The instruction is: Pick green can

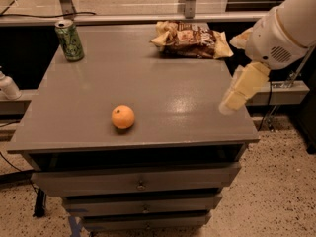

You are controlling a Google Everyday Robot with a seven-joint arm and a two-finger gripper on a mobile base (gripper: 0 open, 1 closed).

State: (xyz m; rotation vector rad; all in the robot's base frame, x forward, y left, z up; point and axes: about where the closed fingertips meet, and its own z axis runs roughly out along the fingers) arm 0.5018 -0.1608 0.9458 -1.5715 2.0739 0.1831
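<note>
The green can [69, 40] stands upright at the far left corner of the grey cabinet top [148, 78]. It is green with pale patterning and a silver top. An orange fruit [123, 117] lies near the front, left of centre. My gripper [243, 88] hangs from the white arm [284, 28] over the cabinet's right edge, far from the can and empty. Its pale fingers point down and to the left.
A crumpled chip bag [190, 37] lies at the far right of the top. The cabinet has drawers [138, 181] below. A white bottle [7, 87] sits off the left side. A rail and glass run behind.
</note>
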